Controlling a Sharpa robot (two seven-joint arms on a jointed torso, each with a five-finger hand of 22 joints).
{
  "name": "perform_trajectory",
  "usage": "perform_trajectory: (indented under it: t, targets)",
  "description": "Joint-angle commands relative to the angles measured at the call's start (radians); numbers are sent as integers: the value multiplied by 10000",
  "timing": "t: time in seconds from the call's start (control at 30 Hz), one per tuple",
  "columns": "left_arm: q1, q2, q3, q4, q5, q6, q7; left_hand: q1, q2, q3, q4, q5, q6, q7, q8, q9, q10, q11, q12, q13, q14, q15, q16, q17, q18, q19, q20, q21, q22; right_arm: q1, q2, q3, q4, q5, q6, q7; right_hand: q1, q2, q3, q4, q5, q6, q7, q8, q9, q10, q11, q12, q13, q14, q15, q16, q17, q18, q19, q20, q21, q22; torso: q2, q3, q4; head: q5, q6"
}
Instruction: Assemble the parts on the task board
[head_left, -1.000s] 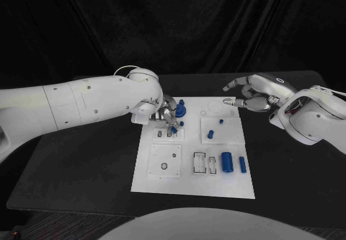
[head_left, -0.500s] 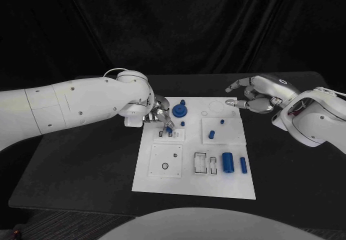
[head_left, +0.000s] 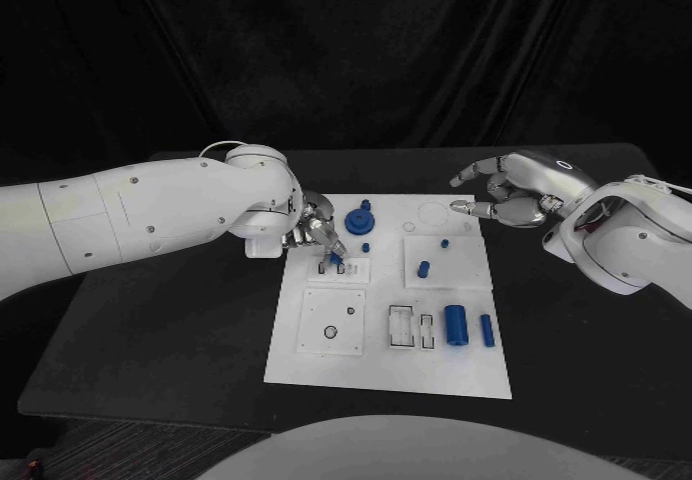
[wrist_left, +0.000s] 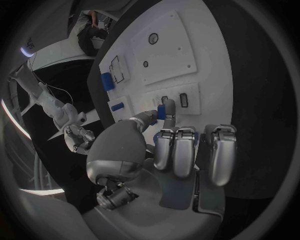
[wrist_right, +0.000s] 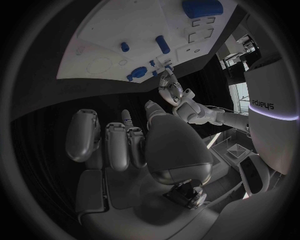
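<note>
The white task board (head_left: 378, 372) lies mid-table. My left hand (head_left: 319, 234) hovers over its far-left part and pinches a small blue part (head_left: 336, 259) between thumb and a finger, its tip at the small slotted plate (head_left: 352, 271). In the left wrist view the pinched blue part (wrist_left: 161, 112) sits just off the plate's slots (wrist_left: 184, 100). My right hand (head_left: 505, 195) hangs above the board's far right corner, its fingers loosely bent and apart, with nothing in them. The right wrist view shows my right hand (wrist_right: 125, 145) with the board (wrist_right: 119, 25) beyond it.
A blue gear-like piece (head_left: 359, 217) and small blue pegs (head_left: 421, 268) stand on the board's far half. A large blue cylinder (head_left: 454, 323) and a thinner one (head_left: 486, 330) lie near its right edge. Dark cloth hangs behind the black table (head_left: 159, 330).
My left hand has shifted a little to the left with the blue part, which still sits over the slotted plate. The right hand has barely moved.
</note>
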Motion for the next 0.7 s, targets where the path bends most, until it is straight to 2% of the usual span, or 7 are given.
perform_trajectory:
  t: [0.03,0.23,0.43,0.57,0.7]
  targets:
    - [-51,-67,6,115,155,-423,-256,-103,41,435,-364,1,64,-11,-53,19,1060,-28,28,2619,1075,-40,27,2633,-45,767,-25,-28,2366,-28,-15,6,37,-59,97,-223,87,7,22,-56,50,61,-13,-44,-15,699,64,-63,2186,682,68,-62,652,-4,-65,14,-45,1596,17,-1,-21,43,-1]
    - [-104,-242,4,306,698,-702,-540,-171,26,499,-355,32,120,-27,-75,32,1060,-42,28,2619,1075,-48,27,2633,-36,740,-27,-50,2341,-28,-56,6,79,-59,155,-276,90,9,22,-55,68,66,-12,-45,-19,669,64,-91,2149,671,68,-98,599,4,-80,14,-86,1584,22,-5,-19,75,-1]
    - [-166,-267,3,333,1237,-794,-695,-222,25,595,-359,28,133,-28,-140,33,1060,-47,28,2619,1075,-52,27,2633,-8,655,-31,-117,2262,-39,-27,6,57,-59,175,-282,92,12,22,-52,86,71,-12,-47,-24,627,65,-131,2096,663,68,-118,571,13,-97,14,-134,1571,20,14,-23,145,-1]
    - [-224,-245,3,305,1319,-865,-672,-240,34,631,-354,27,139,-25,-162,35,1060,-46,28,2619,1075,-52,27,2633,-2,637,-32,-132,2246,-51,-19,5,49,-59,188,-279,94,13,22,-50,100,74,-12,-49,-27,610,65,-147,2075,661,68,-125,562,15,-101,15,-146,1567,18,6,-10,104,-1]
    - [-280,-235,3,297,1351,-931,-627,-267,41,655,-338,25,152,-21,-178,39,1060,-43,28,2619,1075,-52,27,2633,-1,634,-32,-136,2243,-57,-31,5,40,-59,202,-285,96,15,22,-49,112,76,-11,-51,-31,577,65,-177,2034,657,69,-135,550,17,-106,15,-158,1564,9,13,16,69,-1]
